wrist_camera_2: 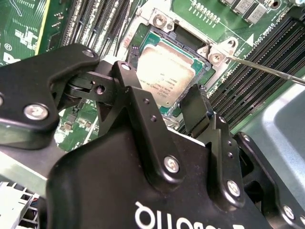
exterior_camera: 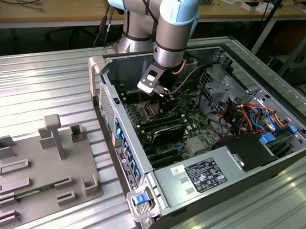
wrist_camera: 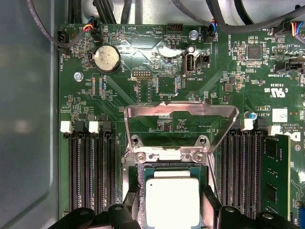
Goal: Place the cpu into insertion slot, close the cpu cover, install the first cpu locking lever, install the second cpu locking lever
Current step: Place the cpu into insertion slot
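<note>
Two fingers (wrist_camera_2: 193,107) of the gripper (wrist_camera_2: 159,88) stand apart, flanking the cpu (wrist_camera: 172,200), gripping nothing. Cpu seated in the insertion slot (wrist_camera: 171,168); cpu cover (wrist_camera: 181,112) hinged up.

The exterior view looks down from well back, taking in the ribbed silver metal bench (exterior_camera: 38,84) and the open grey computer case (exterior_camera: 130,162). Both wrist views sit close over the green motherboard (wrist_camera: 157,86) (wrist_camera_2: 186,24), sharing the small square silver-topped cpu (wrist_camera: 171,202) (wrist_camera_2: 164,71); the first faces straight down, the second obliquely
</note>
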Robot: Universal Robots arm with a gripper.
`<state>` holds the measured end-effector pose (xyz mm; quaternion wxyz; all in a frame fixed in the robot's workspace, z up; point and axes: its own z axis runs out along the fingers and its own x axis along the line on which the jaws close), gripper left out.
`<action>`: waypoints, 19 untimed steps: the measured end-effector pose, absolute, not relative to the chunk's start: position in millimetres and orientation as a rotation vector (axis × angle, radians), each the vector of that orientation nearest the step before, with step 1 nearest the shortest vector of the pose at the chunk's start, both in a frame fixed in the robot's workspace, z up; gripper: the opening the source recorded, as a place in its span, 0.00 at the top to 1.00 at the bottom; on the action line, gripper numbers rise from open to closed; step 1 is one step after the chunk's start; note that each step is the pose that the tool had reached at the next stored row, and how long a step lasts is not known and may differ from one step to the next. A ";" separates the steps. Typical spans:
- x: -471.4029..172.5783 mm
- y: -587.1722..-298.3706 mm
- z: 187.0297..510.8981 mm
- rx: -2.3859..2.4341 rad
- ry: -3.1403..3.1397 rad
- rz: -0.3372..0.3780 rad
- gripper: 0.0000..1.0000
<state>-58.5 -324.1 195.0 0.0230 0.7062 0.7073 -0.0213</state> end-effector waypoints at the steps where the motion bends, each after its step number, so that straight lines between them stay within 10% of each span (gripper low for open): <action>1: -58.5 -324.1 195.0 2.187 2.190 -0.066 0.39; 19: -58.5 -323.2 195.0 2.199 2.178 -0.066 0.39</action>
